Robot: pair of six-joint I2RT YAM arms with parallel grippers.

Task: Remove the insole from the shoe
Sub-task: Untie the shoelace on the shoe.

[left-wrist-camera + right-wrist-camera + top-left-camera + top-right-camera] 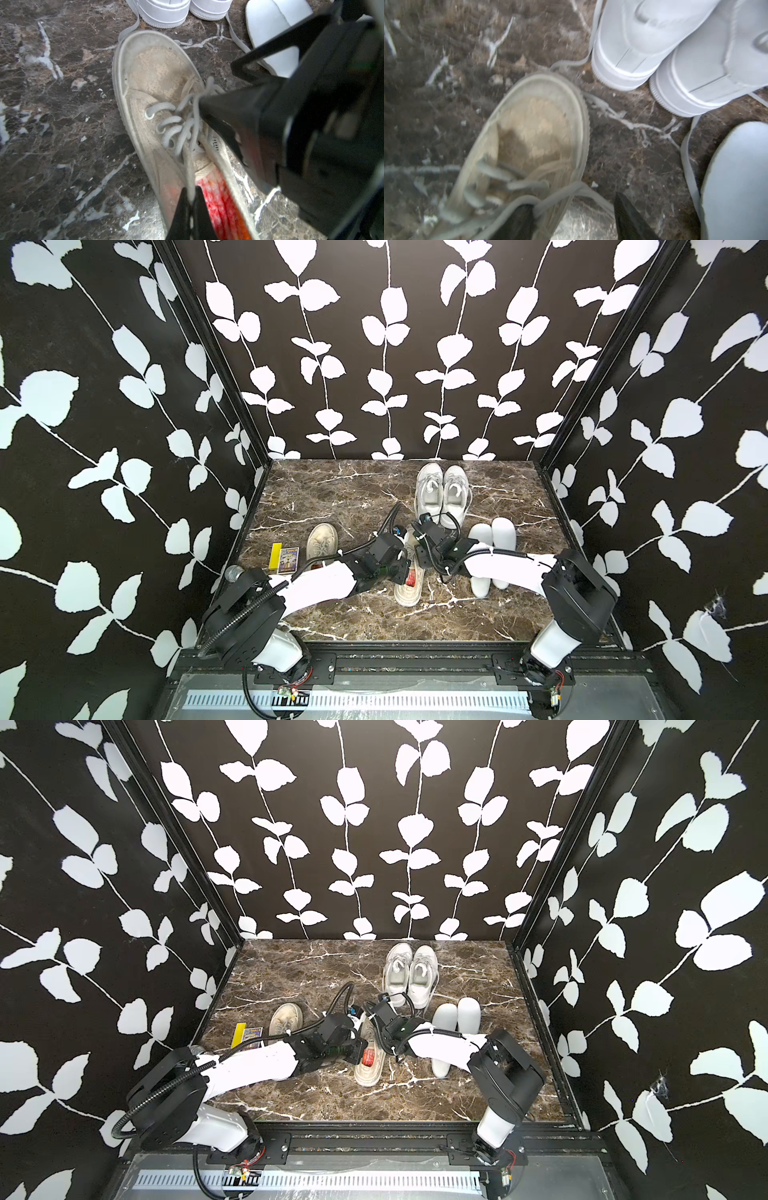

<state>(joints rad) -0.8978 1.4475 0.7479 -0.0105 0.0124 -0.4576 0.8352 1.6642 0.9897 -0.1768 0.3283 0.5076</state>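
Pinches a lace (188,166) in the left pincer (190,199), seemingly to widen the shoe (158,72) over the red insole (218,199). Straddles its side with the right pincer (572,202) spread, opening as it moves.

Both arms (316,585) reach inward, left fingers (178,218) pinched together, right fingers (631,220) parted (wrists (432,547) close together).

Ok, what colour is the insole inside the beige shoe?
The insole is red-orange, clearest in the left wrist view.
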